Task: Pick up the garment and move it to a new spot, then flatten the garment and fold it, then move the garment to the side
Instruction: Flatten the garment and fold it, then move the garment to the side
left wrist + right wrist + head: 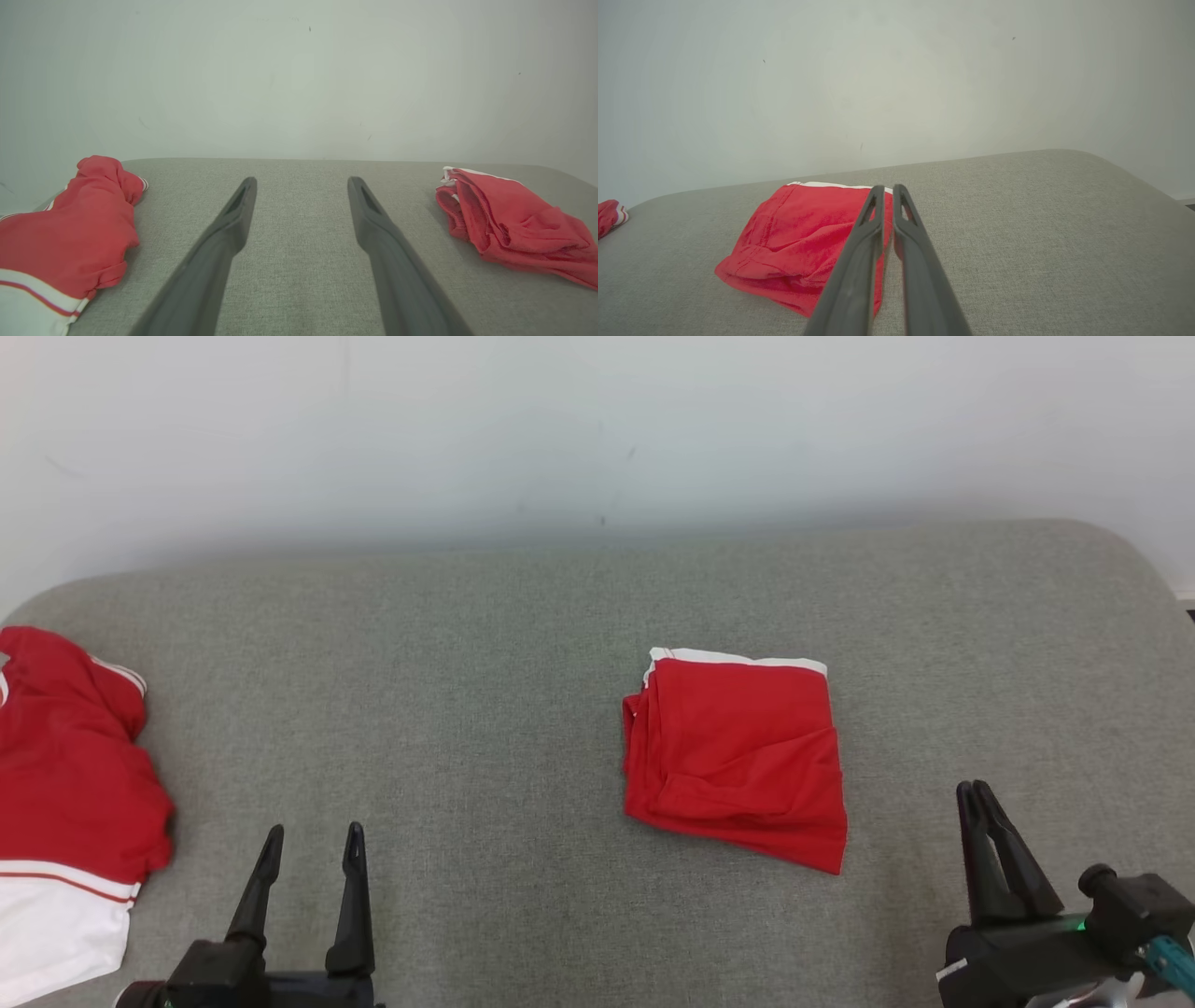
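Garment (pixel 75 775) lies bunched left of the wide-open left gripper (pixel 315 831) (likely readied for pickup); right gripper (pixel 974 789) rests closed, empty.

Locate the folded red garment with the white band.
The folded red garment lies right of centre on the grey cushion in the head view, ahead and left of the right tool.

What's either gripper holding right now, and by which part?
Nothing. The left gripper is open and empty; the right gripper is shut on nothing, apart from the folded red garment. The jersey lies untouched at the left.
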You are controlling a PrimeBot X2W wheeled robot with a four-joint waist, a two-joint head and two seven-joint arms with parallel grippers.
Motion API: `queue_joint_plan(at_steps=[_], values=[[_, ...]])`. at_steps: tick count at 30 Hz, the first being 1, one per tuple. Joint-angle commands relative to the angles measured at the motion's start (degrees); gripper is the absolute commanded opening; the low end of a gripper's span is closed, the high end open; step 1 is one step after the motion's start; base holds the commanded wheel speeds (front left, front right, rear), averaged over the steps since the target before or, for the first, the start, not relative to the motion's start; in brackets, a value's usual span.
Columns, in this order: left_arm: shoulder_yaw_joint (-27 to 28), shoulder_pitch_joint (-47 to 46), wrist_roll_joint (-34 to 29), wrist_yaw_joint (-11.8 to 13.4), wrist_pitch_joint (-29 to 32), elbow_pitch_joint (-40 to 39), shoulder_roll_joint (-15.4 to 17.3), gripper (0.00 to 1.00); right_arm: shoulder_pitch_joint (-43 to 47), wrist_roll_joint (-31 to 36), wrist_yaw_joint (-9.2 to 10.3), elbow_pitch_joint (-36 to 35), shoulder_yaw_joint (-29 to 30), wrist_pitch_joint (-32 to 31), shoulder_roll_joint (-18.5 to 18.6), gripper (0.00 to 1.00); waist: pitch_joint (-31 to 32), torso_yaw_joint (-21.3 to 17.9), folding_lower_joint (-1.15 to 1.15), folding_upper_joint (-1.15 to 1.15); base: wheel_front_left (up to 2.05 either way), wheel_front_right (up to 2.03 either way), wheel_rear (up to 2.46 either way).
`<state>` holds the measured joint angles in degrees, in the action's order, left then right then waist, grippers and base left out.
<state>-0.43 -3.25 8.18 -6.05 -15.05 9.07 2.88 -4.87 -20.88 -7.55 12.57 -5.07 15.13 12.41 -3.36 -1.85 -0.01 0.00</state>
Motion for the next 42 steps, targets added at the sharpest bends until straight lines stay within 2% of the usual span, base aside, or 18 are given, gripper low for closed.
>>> queue_joint_plan(at_steps=[1, 2, 19, 37, 42], values=[[0.4, 1.0, -0.6, -0.1, -0.2, 0.1, 0.1, 1.00, 0.9, 0.5, 0.14, -0.5, 0.2, 0.0, -0.4, 0.49, 0.8, -0.6, 0.01, 0.00, 0.00, 0.00, 0.00], [0.4, 1.3, -0.8, -0.3, -0.2, 0.1, 0.2, 1.00, 1.5, 0.9, 0.14, -0.9, 0.4, 0.0, -0.5, 1.00, 1.0, -0.6, 0.01, 0.00, 0.00, 0.00, 0.00], [0.8, 6.6, -2.5, -0.4, -0.2, -2.7, 0.4, 1.00, 8.4, 3.4, 0.14, -4.2, 3.2, 0.0, -3.0, 1.00, 3.7, 0.8, 0.01, 0.00, 0.00, 0.00, 0.00], [1.3, 7.4, -2.6, -0.8, -0.2, -3.2, 0.3, 1.00, 8.6, 3.8, 0.14, -2.5, 3.7, 0.0, -3.3, 1.00, 3.8, 1.4, 0.01, 0.00, 0.00, 0.00, 0.00], [1.3, 6.3, -1.9, -0.7, -0.2, -3.2, 0.2, 1.00, 3.9, 3.9, 0.14, -0.2, 3.8, -0.4, -4.2, 1.00, 2.8, 1.6, 0.01, 0.00, 0.00, 0.00, 0.00]])
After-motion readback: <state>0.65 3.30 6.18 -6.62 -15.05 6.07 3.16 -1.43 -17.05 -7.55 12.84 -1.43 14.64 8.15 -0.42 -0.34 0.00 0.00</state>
